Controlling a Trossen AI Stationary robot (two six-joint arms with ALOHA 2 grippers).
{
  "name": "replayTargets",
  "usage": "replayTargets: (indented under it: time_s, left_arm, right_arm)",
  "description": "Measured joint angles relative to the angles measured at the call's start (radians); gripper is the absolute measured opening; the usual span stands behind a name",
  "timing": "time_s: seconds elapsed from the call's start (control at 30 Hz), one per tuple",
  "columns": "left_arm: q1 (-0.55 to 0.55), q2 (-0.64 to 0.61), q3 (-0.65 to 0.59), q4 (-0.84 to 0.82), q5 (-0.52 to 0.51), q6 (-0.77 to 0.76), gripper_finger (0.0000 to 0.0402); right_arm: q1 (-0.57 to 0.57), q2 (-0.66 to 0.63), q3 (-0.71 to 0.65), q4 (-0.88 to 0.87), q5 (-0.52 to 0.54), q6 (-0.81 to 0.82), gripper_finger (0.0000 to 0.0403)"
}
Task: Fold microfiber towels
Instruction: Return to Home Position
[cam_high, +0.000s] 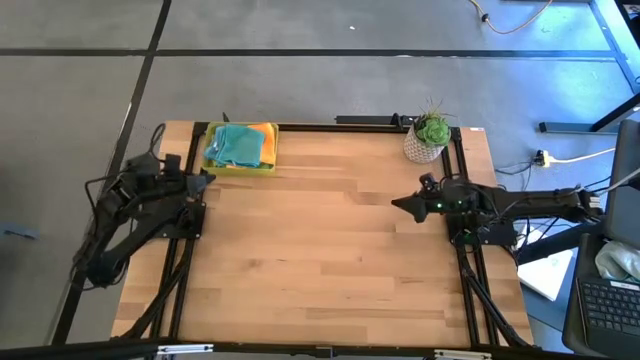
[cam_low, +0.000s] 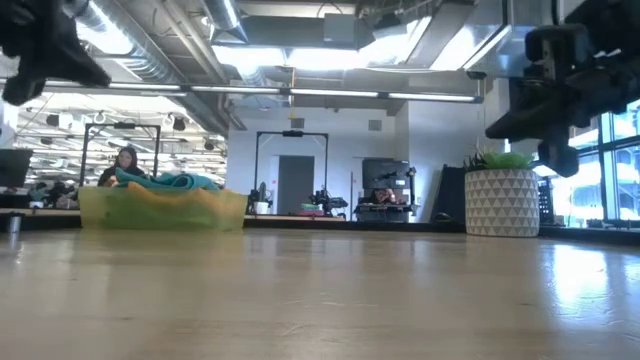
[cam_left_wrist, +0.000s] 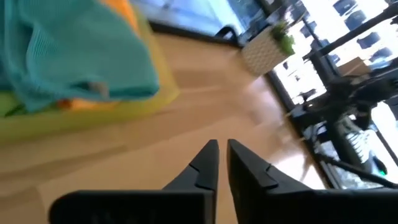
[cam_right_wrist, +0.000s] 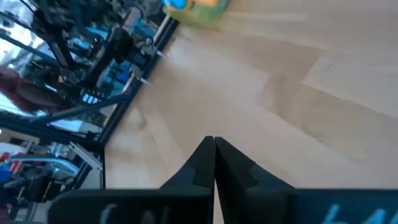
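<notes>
Stretching away from the yellow-green rectangular plastic tray (cam_high: 240, 170) to its right and toward the near side, the light wooden plank table (cam_high: 330, 260) is the largest thing in view. A black metal frame (cam_high: 300, 349) borders it, with one rail passing just behind the tray. The dark left arm (cam_high: 140, 215) sits folded just beside the tray, off its near left side. The dark right arm (cam_high: 530, 203) reaches in from well to the tray's right.

Inside the tray lie the folded microfiber towels. A teal towel (cam_high: 237, 143) is on top and an orange towel (cam_high: 266, 133) shows at its right edge. In the left wrist view, orange also peeks out beneath the teal cloth. A small green plant in a white patterned pot (cam_high: 424, 148) stands well to the tray's right, along the same far edge.

The left gripper (cam_high: 207, 178) hovers just off the tray's near left corner, close to the rim but apart from it. Its fingers are drawn together with only a thin slit between them and hold nothing. The right gripper (cam_high: 396, 203) points toward the tray's side from well apart. Its fingers are pressed together and hold nothing. Plain planks fill the stretch between it and the tray.

In the low view, a person (cam_low: 125, 163) sits in the room beyond the tray, partly hidden by the towels.
</notes>
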Motion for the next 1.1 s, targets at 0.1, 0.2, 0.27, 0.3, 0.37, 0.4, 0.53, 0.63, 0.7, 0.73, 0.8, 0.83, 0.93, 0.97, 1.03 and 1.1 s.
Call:
replayTargets:
  time_s: [0.1, 0.2, 0.27, 0.3, 0.37, 0.4, 0.53, 0.63, 0.7, 0.73, 0.8, 0.83, 0.93, 0.97, 1.03, 1.1]
  left_arm:
    - [0.006, 0.0, -0.037, 0.001, 0.026, -0.001, 0.0008]
    - [0.007, 0.0, -0.061, 0.011, 0.051, -0.013, 0.0001]
    - [0.007, 0.0, -0.069, 0.016, 0.051, -0.025, 0.0]
    - [0.007, 0.0, -0.075, 0.012, 0.051, -0.029, 0.0]
    - [0.007, 0.0, -0.091, 0.009, 0.055, -0.041, 0.0]
    - [0.007, 0.0, -0.1, 0.01, 0.057, -0.053, 0.0]
    - [0.007, 0.0, -0.121, 0.034, 0.061, -0.082, 0.0]
    - [0.006, 0.0, -0.137, 0.092, 0.058, -0.112, 0.0]
    - [0.0, 0.0, -0.156, 0.139, 0.055, -0.137, 0.0]
    - [-0.007, 0.001, -0.169, 0.17, 0.055, -0.153, 0.0]
    - [-0.032, 0.003, -0.199, 0.239, 0.053, -0.189, 0.0]
    - [-0.05, 0.003, -0.214, 0.276, 0.052, -0.209, 0.0]
    - [-0.126, 0.016, -0.248, 0.376, 0.02, -0.261, 0.0]
    - [-0.16, 0.023, -0.255, 0.402, -0.002, -0.268, 0.0]
    - [-0.232, 0.045, -0.269, 0.443, -0.058, -0.288, 0.0]
    - [-0.317, 0.077, -0.283, 0.481, -0.123, -0.298, 0.0]
  right_arm:
    - [0.0, -0.084, -0.017, -0.047, 0.037, -0.015, 0.0007]
    - [0.0, -0.172, -0.018, -0.158, 0.062, -0.034, 0.0004]
    - [0.0, -0.233, -0.018, -0.236, 0.063, -0.032, 0.0004]
    - [0.0, -0.263, -0.018, -0.274, 0.061, -0.027, 0.0004]
    - [0.0, -0.325, -0.019, -0.348, 0.055, -0.011, 0.0003]
    - [0.0, -0.356, -0.023, -0.368, 0.053, -0.008, 0.0003]
    - [-0.002, -0.449, -0.038, -0.366, 0.047, -0.011, 0.0002]
    - [-0.003, -0.464, -0.039, -0.364, 0.045, -0.018, 0.0002]
    - [-0.003, -0.459, -0.04, -0.367, 0.024, -0.033, 0.0002]
    - [-0.003, -0.455, -0.04, -0.369, 0.014, -0.038, 0.0002]
    - [-0.003, -0.456, -0.04, -0.37, 0.012, -0.052, 0.0002]
    - [-0.003, -0.455, -0.04, -0.369, 0.012, -0.063, 0.0002]
    - [-0.003, -0.455, -0.04, -0.369, 0.011, -0.095, 0.0003]
    - [-0.003, -0.455, -0.04, -0.37, 0.01, -0.106, 0.0005]
    - [-0.003, -0.455, -0.04, -0.369, 0.01, -0.114, 0.0009]
    - [-0.003, -0.455, -0.04, -0.37, 0.01, -0.129, 0.0012]
